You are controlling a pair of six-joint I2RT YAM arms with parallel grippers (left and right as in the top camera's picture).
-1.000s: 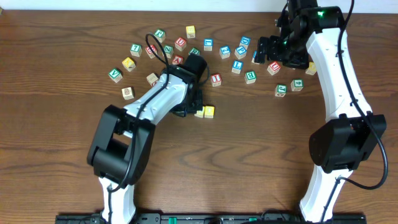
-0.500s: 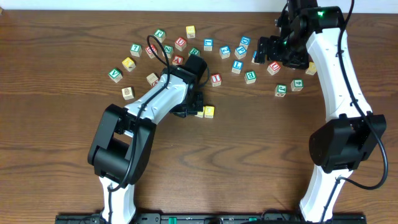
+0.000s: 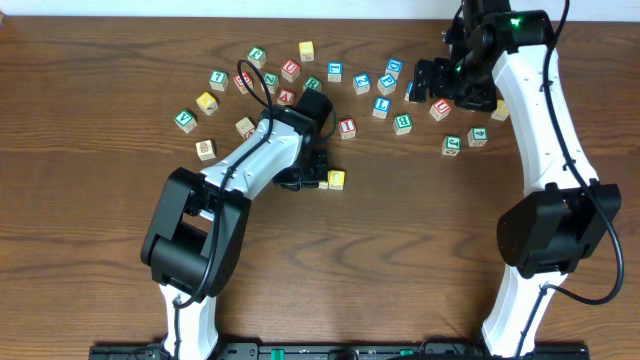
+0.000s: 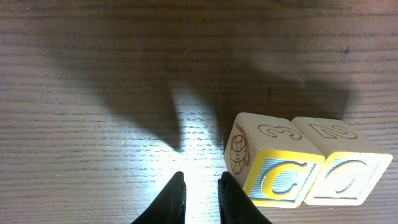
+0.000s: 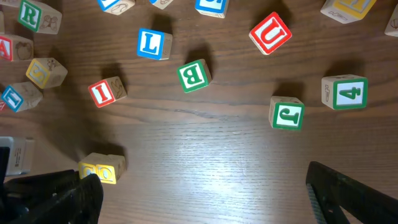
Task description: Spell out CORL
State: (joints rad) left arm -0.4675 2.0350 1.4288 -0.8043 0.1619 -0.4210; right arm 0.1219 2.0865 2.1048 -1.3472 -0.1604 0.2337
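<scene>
Two yellow-faced cubes stand side by side and touching on the wood: the C cube [image 4: 283,177] on the left and the O cube [image 4: 348,180] on the right, also visible from above [image 3: 336,179]. My left gripper [image 4: 202,190] hovers just left of the C cube, its fingers nearly together with nothing between them. The white cube with a green R [image 5: 29,15] lies far back among the loose cubes [image 3: 257,56]. The blue L cube [image 5: 150,43] sits among the loose cubes, right of centre [image 3: 381,106]. My right gripper [image 5: 202,180] hangs wide open and high over the cubes at the back right.
Loose cubes are scattered across the back of the table: a red U [image 5: 270,33], a green B [image 5: 193,75], a red I [image 5: 104,91], a green J [image 5: 287,114] and a green 4 [image 5: 345,91]. The left arm [image 3: 255,160] lies across the left-hand cubes.
The left wrist has shifted slightly toward the near side beside the yellow pair. The cubes and the right arm have not moved.
</scene>
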